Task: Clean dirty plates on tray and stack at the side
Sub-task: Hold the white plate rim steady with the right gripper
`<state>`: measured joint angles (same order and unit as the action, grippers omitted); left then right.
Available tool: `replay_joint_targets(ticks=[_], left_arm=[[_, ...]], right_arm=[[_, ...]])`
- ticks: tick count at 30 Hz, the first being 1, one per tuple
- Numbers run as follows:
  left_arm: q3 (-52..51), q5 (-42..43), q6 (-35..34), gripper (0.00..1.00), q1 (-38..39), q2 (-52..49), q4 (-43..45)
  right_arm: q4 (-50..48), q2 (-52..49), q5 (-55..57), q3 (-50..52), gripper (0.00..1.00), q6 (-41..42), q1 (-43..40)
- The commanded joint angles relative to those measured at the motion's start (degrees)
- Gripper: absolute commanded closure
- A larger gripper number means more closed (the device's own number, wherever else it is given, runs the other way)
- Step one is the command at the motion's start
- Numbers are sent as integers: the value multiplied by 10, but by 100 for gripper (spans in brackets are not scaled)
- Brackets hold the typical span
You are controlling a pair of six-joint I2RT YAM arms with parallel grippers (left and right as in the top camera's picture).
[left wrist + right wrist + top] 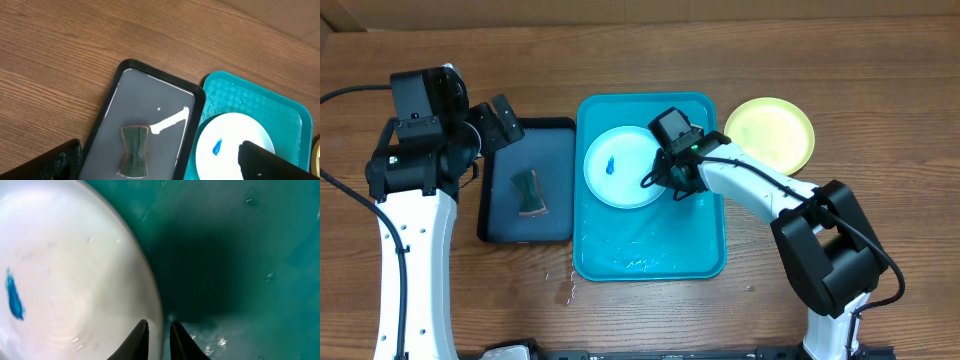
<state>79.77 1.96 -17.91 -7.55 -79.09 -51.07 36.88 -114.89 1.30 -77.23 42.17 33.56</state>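
A white-centred plate (620, 165) with a small blue smudge lies in the turquoise tray (650, 255). My right gripper (658, 180) is closing on this plate's right rim; in the right wrist view its fingers (160, 340) straddle the rim of the plate (65, 270) over the tray floor (240, 255). A yellow-green plate (770, 135) sits on the table to the right of the tray. A third plate does not show separately. My left gripper (495, 125) is open and empty above the black tray's far left; in its own view (160, 165) its fingers are spread wide.
The black tray (555, 150) left of the turquoise tray holds a dark green sponge (528, 190), which also shows in the left wrist view (135, 150). The turquoise tray's floor is wet. Water drops (565, 290) lie on the wood in front.
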Motion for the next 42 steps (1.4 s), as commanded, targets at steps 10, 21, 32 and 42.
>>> replay_joint_targets(ticks=[10, 21, 32, 42], left_arm=[[2, 5, -5, 0, 1, -3, 1], [2, 5, -5, 0, 1, -3, 1], [2, 5, -5, 0, 1, -3, 1], [2, 5, -5, 0, 1, -3, 1]], right_arm=[[-20, -3, 0, -8, 91, -67, -8], [-16, -3, -39, -8, 87, -65, -8], [-17, -3, -37, -8, 67, -156, -21], [-16, -3, -14, -8, 68, -157, -25]])
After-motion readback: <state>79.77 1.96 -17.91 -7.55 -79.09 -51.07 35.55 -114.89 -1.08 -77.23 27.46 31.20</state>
